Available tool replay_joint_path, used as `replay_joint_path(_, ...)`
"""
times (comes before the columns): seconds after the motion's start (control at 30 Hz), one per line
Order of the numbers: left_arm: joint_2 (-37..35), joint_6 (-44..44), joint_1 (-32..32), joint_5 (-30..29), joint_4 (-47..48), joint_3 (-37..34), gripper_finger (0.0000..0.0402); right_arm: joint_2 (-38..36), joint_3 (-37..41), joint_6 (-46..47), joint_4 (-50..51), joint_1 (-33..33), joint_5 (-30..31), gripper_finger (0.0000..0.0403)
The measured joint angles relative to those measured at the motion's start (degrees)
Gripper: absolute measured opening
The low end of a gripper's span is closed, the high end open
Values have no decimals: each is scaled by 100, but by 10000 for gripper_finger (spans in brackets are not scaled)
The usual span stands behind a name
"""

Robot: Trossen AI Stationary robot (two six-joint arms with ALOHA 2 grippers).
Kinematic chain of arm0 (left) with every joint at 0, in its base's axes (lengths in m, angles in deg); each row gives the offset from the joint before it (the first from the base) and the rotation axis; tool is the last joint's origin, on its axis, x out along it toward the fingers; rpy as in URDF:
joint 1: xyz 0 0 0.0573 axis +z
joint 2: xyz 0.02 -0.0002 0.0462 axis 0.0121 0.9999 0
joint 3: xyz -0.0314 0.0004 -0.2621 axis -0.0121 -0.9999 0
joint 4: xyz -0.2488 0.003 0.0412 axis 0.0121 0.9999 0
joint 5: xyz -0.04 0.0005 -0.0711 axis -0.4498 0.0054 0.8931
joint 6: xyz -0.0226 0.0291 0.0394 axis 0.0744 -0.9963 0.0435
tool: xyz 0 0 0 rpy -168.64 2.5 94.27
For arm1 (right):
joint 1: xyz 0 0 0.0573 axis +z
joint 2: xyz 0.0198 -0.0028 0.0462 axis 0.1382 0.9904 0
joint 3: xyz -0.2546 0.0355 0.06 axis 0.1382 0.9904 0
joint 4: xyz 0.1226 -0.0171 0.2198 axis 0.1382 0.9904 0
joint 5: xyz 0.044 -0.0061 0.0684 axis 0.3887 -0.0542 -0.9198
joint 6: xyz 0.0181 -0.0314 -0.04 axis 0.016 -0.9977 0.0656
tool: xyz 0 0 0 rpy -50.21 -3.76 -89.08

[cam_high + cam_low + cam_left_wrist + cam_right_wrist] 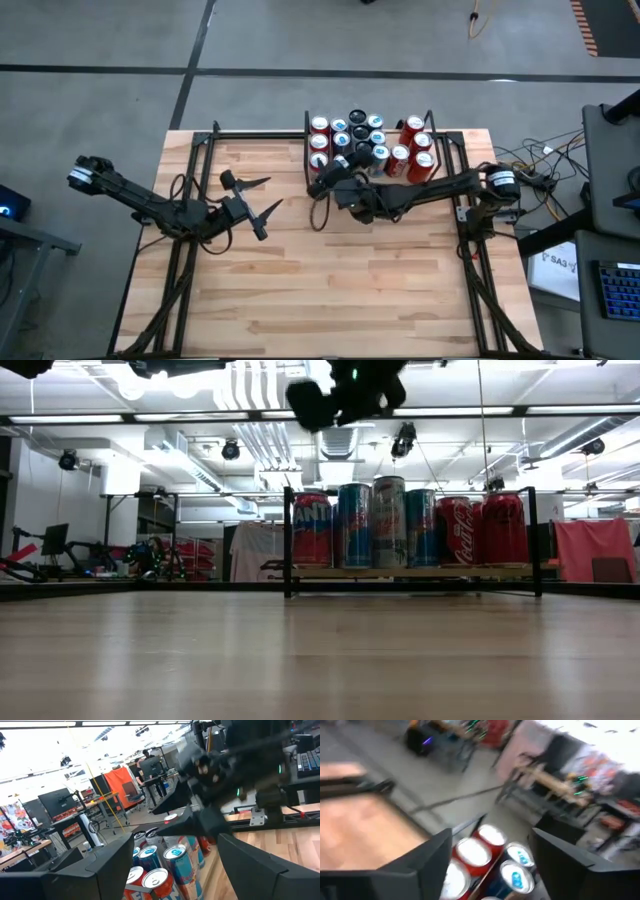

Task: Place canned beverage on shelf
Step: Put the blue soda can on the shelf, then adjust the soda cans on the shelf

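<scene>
The right tool (322, 178), fingers apart and apparently empty, hangs over the shelf (440, 150) of cans (360, 135) at the counter's far edge. The left tool (252, 196) waits apart, mid-counter. Next, probably a grasp.

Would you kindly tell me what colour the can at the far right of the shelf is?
Red; the rightmost can shows best in the low view.

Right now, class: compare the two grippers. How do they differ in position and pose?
The right gripper hovers by the shelf of cans; the left gripper hangs over bare tabletop, away from them. The right points at the cans; the left points across the table. Both are open, holding nothing.
</scene>
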State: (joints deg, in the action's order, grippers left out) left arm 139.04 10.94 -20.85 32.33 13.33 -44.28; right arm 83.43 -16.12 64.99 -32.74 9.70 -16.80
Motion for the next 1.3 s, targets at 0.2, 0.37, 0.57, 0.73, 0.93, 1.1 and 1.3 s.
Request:
replay_joint_path(0.2, 0, 0, 0, 2, 37, 0, 272, -80, -1622, 2079, 4491, -478, -2929, 134)
replay_joint_path(0.37, 0, 0, 0, 2, 44, 0, 272, -86, -1752, 1711, 6281, -1047, -5820, 25)
replay_joint_path(0.57, 0, -76, 0, 2, 43, 0, 272, -82, -1459, 1549, 6539, -1414, -5559, 10)
replay_joint_path(0.73, 0, -79, 0, 2, 43, 0, 272, -81, -1413, 1247, 6056, -1479, -5487, 9)
replay_joint_path(0.93, 0, -81, 0, 2, 65, 0, 272, -80, -1409, 1114, 5839, -1557, -5147, 9)
replay_joint_path(1.1, 0, -96, 0, 2, 67, 0, 272, -80, -1389, 1048, 5789, -1614, -5045, 9)
replay_joint_path(1.3, 0, -64, 0, 2, 79, 0, 272, -91, -1474, 961, 5872, -1570, -5037, 9)
